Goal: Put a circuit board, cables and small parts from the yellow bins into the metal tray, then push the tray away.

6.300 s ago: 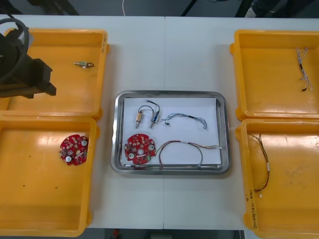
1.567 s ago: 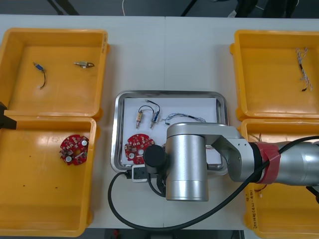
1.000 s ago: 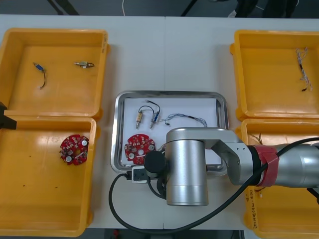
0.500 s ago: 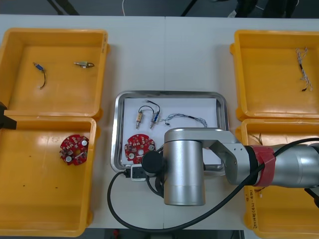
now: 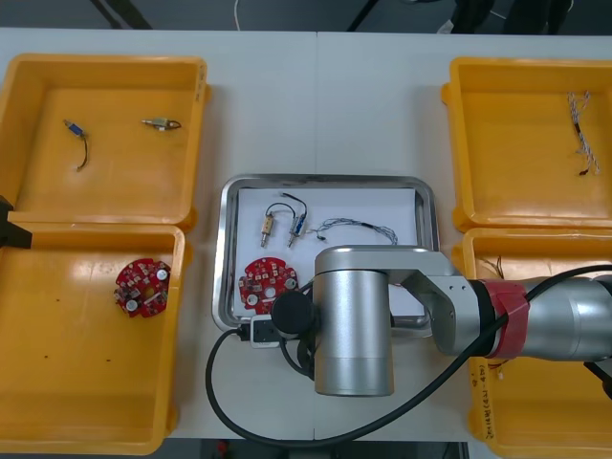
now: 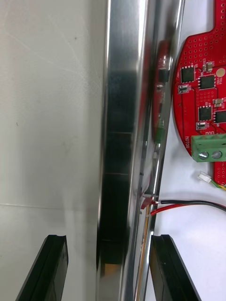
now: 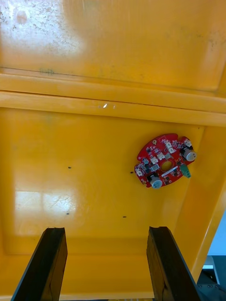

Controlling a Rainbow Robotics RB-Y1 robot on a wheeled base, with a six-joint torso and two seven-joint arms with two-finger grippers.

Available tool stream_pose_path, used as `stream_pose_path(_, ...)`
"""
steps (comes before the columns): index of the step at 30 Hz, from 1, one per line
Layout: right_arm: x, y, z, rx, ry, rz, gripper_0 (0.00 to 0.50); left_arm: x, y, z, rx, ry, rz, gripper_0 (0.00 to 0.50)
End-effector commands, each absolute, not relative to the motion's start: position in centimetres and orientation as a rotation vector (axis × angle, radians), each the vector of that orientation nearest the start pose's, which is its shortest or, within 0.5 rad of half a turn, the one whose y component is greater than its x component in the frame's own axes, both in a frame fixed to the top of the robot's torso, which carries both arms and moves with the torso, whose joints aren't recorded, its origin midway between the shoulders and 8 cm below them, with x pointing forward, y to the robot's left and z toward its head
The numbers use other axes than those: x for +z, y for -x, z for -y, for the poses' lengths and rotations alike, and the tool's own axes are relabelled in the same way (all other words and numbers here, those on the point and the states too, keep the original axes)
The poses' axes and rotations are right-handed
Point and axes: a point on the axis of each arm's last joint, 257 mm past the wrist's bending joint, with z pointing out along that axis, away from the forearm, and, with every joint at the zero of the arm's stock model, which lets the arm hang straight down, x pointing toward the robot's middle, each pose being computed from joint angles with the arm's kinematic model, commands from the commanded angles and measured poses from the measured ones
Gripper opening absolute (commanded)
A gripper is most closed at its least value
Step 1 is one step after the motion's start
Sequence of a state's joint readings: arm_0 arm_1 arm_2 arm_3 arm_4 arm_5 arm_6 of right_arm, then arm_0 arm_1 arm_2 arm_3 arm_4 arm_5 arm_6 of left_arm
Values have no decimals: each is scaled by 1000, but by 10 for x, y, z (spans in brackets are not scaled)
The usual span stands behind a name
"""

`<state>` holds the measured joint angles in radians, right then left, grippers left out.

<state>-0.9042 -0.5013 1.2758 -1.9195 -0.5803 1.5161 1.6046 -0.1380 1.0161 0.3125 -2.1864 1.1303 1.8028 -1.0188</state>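
The right arm's silver housing (image 5: 354, 320) hides the near rim of the shiny metal tray (image 5: 326, 181). The right gripper (image 6: 109, 249), fingers spread and empty, straddles that rim. A round red board (image 6: 202, 89) and a cable (image 6: 188, 203) lie just inside. The left gripper (image 7: 108, 263), likewise spread and empty, hovers over a glossy yellow bin (image 7: 94, 141) holding a second board (image 7: 165, 161).

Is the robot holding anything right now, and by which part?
Nothing is held. The right tool stands open astride the near rim of the tray; the left tool hangs open over a yellow bin.
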Motion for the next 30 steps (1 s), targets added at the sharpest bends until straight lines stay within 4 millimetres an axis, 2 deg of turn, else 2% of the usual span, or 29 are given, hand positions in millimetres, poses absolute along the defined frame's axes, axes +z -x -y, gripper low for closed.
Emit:
stream_pose_path(1,-318,-341,4,-322,1985,-1944,500,-117,-365,-379,-22,32,-2658,500)
stream_pose_path(3,-318,-341,4,-324,1985,-1942,454,-117,-365,-379,-22,32,-2658,500)
stream_pose_path(6,-316,-340,4,-332,1987,-1933,327,-117,-365,-379,-22,32,-2658,500)
stream_pose_path(7,-316,-340,4,-332,1987,-1933,302,-117,-365,-379,-22,32,-2658,500)
stream_pose_path(9,-314,-339,3,-331,1989,-1929,196,-117,-365,-379,-22,32,-2658,500)
stream_pose_path(12,-313,-338,3,-334,1991,-1924,95,-117,-365,-379,-22,32,-2658,500)
stream_pose_path(18,-312,-337,4,-339,1991,-1922,30,-117,-365,-379,-22,32,-2658,500)
stream_pose_path(30,-303,-348,6,-344,1974,-1926,13,-117,-365,-379,-22,32,-2658,500)
